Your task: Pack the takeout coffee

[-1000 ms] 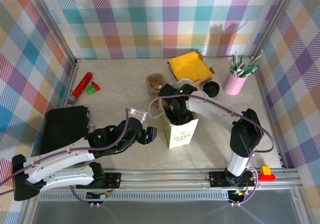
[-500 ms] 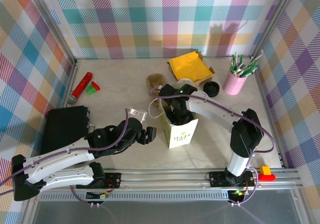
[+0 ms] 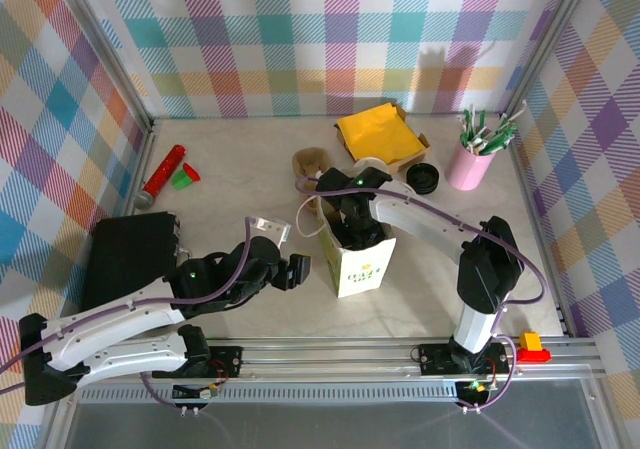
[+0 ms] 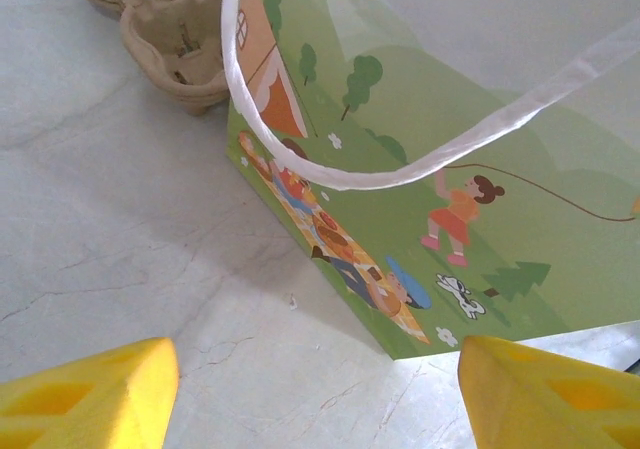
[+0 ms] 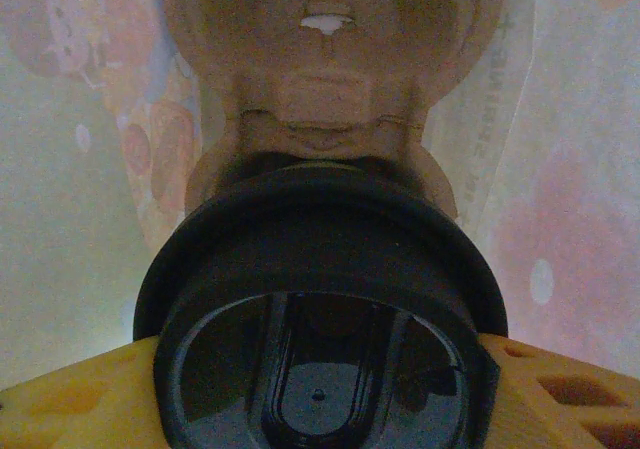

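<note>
1. Your takeout coffee [image 5: 318, 369] sits down inside the white paper bag [image 3: 366, 269] with its black lid facing up. The right pincer [image 5: 320, 399] holds it, with the yellow fingers [image 5: 70, 399] pressed against it on either side. Beyond it lies a brown moulded pulp shape [image 5: 320, 89], probably a cup carrier.
2. Expect it to be light but touchy. The thin paper wall will likely dent under a hard squeeze, the press-fit lid could pop off, and any liquid would slosh if you tip it. Whether it is full cannot be told.
3. Keep your hold on the wall below the lid's rim, never on the lid alone, and keep the cup upright.
4. The bag is soft and may sway, so don't count on its walls for support.
5. The left pincer [image 4: 320, 389] stands wide and empty, well above the bench [image 4: 120, 249] just beside the bag's printed side. The looped handle [image 4: 330, 174] hangs in front of it.
6. Compared with a second ago, the left arm has settled slightly back toward its base and its pincer has barely shifted. The right arm, the bag and both pincer openings look unchanged.
</note>
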You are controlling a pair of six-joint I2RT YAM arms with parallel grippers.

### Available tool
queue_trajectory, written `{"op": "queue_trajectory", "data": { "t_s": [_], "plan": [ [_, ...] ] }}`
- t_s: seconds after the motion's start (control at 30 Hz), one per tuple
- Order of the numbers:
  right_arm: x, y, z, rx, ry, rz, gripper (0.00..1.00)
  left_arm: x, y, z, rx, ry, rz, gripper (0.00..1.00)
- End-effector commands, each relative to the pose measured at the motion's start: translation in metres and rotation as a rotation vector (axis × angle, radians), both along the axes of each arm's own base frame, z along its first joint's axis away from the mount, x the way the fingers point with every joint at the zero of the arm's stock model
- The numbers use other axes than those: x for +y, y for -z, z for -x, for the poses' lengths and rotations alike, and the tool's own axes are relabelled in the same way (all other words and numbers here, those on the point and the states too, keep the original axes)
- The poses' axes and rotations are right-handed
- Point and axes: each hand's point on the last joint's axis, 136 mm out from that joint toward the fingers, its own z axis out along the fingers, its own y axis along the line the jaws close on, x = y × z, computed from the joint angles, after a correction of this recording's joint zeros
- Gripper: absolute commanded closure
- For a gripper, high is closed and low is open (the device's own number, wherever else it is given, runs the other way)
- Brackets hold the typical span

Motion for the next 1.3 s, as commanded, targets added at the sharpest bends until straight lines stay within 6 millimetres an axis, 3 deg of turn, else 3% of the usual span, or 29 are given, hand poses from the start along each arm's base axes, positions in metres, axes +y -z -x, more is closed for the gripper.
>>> {"op": "queue_trajectory", "data": {
  "t_s": [0.0, 0.43, 0.9, 1.27],
  "plan": [
    [-0.003, 0.056, 0.016, 0.128, -0.004, 0.086, 0.44, 0.005, -0.005, 0.001, -0.012, -0.017, 0.010, 0.26],
    [-0.001, 0.057, 0.017, 0.108, -0.009, 0.078, 0.44, 0.006, -0.006, 0.002, -0.013, -0.018, 0.013, 0.26],
    [-0.001, 0.036, 0.011, 0.054, -0.011, 0.071, 0.39, 0.005, -0.007, 0.001, -0.015, -0.018, 0.017, 0.26],
    [-0.002, 0.020, 0.007, 0.020, -0.012, 0.067, 0.28, 0.005, -0.008, 0.002, -0.014, -0.016, 0.020, 0.26]
  ]
}}
